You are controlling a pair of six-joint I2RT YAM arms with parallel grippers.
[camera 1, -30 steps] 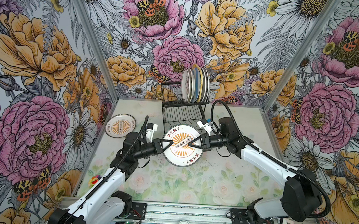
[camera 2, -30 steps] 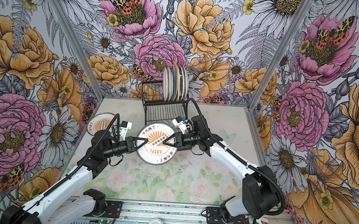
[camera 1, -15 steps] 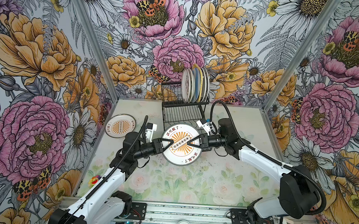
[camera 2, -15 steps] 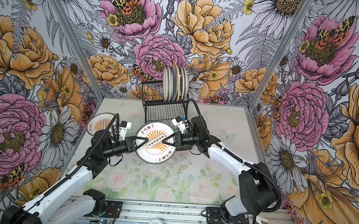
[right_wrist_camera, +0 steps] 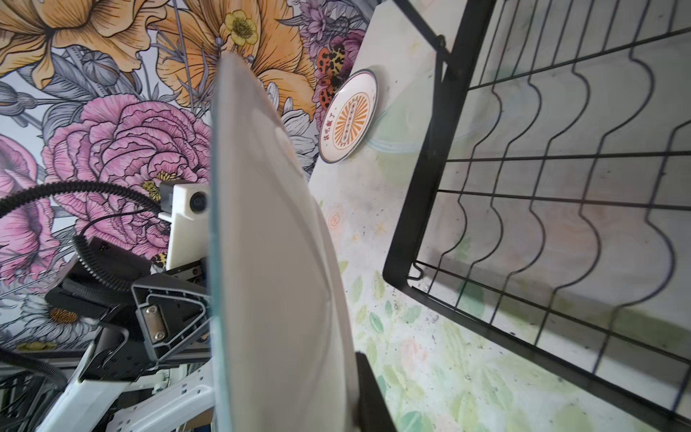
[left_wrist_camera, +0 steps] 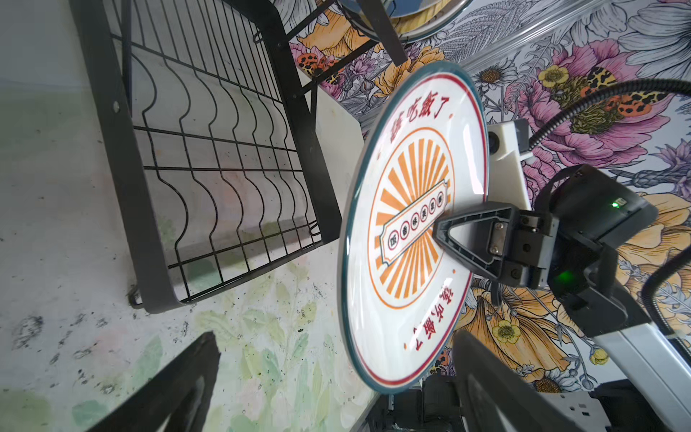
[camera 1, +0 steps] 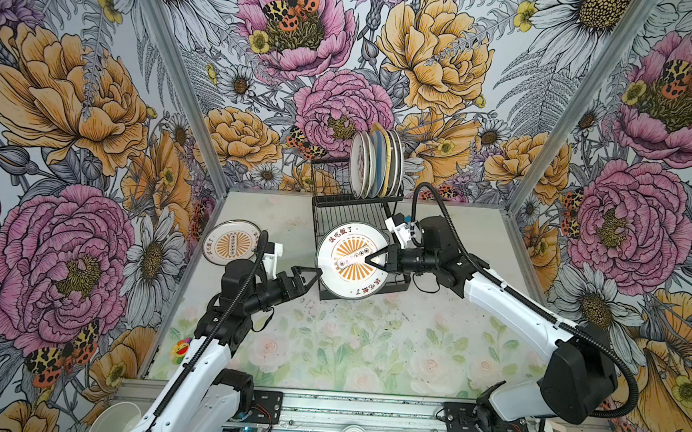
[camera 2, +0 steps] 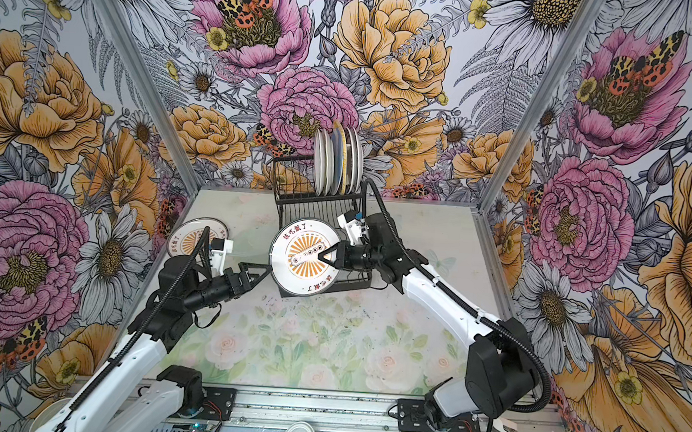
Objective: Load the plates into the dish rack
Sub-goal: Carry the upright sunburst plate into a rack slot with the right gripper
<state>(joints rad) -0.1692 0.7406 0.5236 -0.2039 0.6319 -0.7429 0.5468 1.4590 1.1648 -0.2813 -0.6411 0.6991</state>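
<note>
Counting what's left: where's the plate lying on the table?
In a top view the sunburst plate lies at the table's left edge, left of the dish rack.

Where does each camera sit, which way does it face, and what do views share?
Top views: high at the front, looking down on table, dish rack, held plate and both arms.
Left wrist: on the left arm, looking past its open fingers at the plate's printed face; the right end effector grips it.
Right wrist: on the right arm, looking along the plate's white back toward the left end effector and second plate.
Shared: both wrist views show the held plate and rack, from opposite sides.
</note>
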